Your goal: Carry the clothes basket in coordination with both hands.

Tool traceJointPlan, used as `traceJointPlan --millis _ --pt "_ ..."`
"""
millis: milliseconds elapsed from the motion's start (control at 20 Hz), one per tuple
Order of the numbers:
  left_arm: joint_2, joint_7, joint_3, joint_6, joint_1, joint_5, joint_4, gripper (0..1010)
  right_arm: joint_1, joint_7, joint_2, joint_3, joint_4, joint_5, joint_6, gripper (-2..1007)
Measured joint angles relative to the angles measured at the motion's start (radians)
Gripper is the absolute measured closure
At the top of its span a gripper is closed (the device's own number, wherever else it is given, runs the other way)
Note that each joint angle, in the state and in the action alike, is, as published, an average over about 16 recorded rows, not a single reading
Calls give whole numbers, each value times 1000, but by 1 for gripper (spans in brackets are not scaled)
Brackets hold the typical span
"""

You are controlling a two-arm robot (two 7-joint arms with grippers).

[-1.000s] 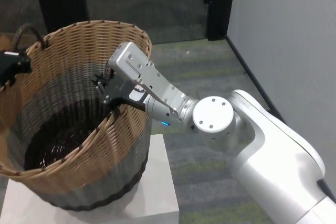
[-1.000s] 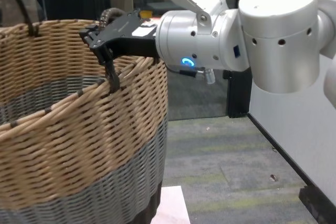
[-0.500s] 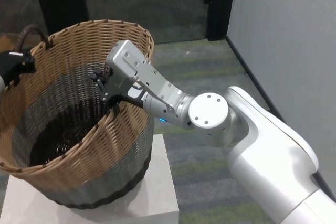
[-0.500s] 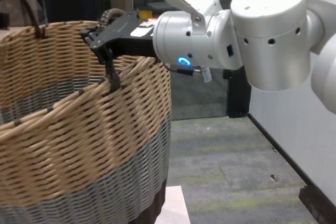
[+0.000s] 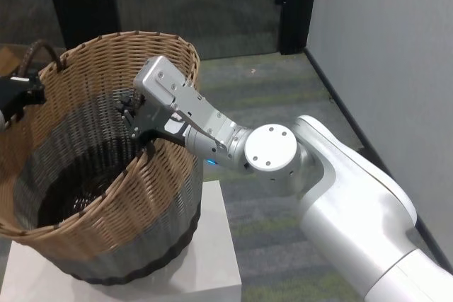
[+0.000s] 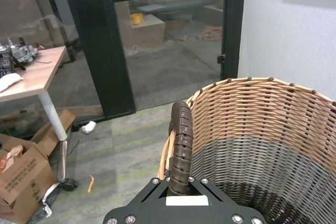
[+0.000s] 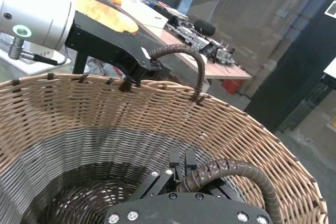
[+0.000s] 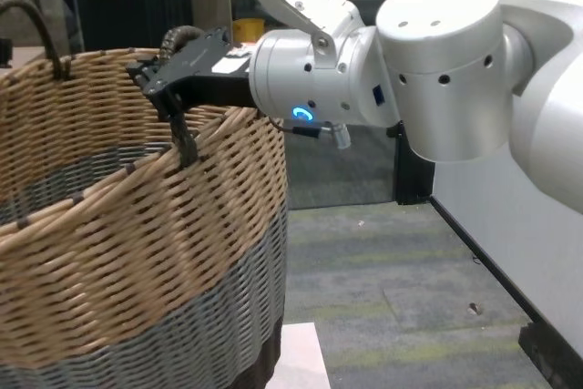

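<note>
No text, label, brand, number or sign can be read anywhere around me; the cardboard boxes point(image 6: 21, 182) on the floor by the desk point(image 6: 31, 80) carry faint print too small for me to make out, and the small white tag point(image 6: 185, 201) on my left gripper point(image 6: 178, 195) reads blank
</note>
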Motion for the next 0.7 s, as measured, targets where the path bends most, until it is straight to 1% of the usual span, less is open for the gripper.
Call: traceJointPlan --millis 350,700 --pt "-6 -17 -9 3 -1 7 10 1010 16 0 -14 -2 37 -6 -9 937" --pt "-9 -24 -14 7 0 10 11 1010 23 0 -19 -3 51 -9 -12 937"
